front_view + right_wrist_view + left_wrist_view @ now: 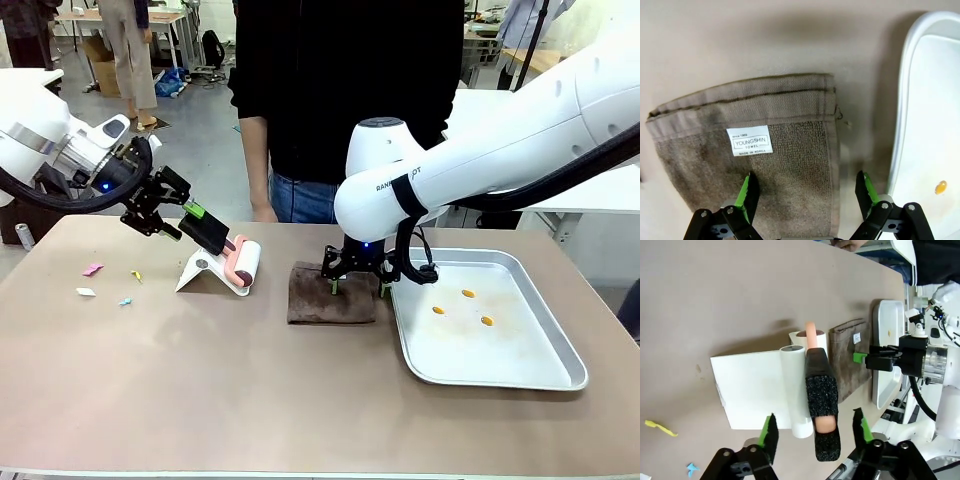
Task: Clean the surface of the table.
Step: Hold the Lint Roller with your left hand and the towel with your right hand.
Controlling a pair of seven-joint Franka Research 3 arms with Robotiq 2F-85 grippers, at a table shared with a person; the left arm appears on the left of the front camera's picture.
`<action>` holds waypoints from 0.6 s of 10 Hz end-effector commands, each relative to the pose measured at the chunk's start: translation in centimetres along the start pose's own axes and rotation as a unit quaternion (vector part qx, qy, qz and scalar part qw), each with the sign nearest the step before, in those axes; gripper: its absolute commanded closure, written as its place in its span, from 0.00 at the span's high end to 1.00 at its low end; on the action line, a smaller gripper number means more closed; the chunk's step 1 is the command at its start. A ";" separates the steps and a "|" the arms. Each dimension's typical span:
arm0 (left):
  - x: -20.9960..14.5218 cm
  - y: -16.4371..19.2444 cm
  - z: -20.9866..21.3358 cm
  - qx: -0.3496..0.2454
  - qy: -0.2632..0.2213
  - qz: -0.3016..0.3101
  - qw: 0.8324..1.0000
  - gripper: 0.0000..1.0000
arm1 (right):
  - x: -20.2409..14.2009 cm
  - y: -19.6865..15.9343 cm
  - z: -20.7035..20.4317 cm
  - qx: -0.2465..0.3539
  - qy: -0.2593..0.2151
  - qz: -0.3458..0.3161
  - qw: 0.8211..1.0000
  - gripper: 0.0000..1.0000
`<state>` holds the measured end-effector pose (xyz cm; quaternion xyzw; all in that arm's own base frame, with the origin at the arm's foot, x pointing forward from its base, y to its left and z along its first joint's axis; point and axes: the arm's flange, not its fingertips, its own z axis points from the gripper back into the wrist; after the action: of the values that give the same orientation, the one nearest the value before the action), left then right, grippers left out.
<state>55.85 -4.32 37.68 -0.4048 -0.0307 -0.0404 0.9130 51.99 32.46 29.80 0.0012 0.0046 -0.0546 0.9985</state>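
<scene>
Front view puts the table [250, 390] right across the room between the arms and the person, its beige top bare in the near half, with a few paper scraps [92, 268] lying near its left end. From where I stand, the left gripper [814, 419] has its fingers spread wide either side of the lint roller's handle [821, 395], a gap showing on both sides, so nothing is gripped. The roller [248, 262] rests on its white stand [197, 272]. The right gripper [805, 176] hangs just over the brown towel [765, 165], fingers wider apart, beside the silver tray [500, 350] (three orange bits [468, 293] lie in it). I'd say both are about to close. For the left, the grip should land square on the black foam part, then lift clear of the stand before tilting toward the scraps. For the right, press down into the towel's fold first, or the pads may pinch only a loose top layer.
</scene>
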 end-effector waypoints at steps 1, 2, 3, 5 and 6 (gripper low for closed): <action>-0.2 0.1 -0.7 -0.013 -0.008 -0.012 1.000 0.00 | 0.0 0.5 -0.1 0.008 -0.003 -0.007 1.000 0.40; -0.1 0.1 -0.7 -0.017 -0.008 -0.013 1.000 0.27 | 0.0 0.7 -0.2 0.007 0.004 -0.008 1.000 0.40; -0.1 0.0 -0.8 -0.021 -0.009 -0.017 1.000 0.00 | 0.0 0.8 -0.4 0.007 0.006 -0.006 1.000 0.00; 0.0 -0.3 -0.9 -0.032 -0.023 -0.029 0.999 0.00 | 0.1 0.8 -0.5 0.009 0.010 -0.006 1.000 0.00; 0.1 -0.6 -0.8 -0.040 -0.035 -0.037 0.998 0.00 | 0.1 0.7 -0.6 0.010 0.014 -0.006 1.000 0.00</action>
<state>56.06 -4.74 37.46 -0.4200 -0.0499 -0.0534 0.9046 51.98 33.61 30.59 0.0150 0.0034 -0.0555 0.9983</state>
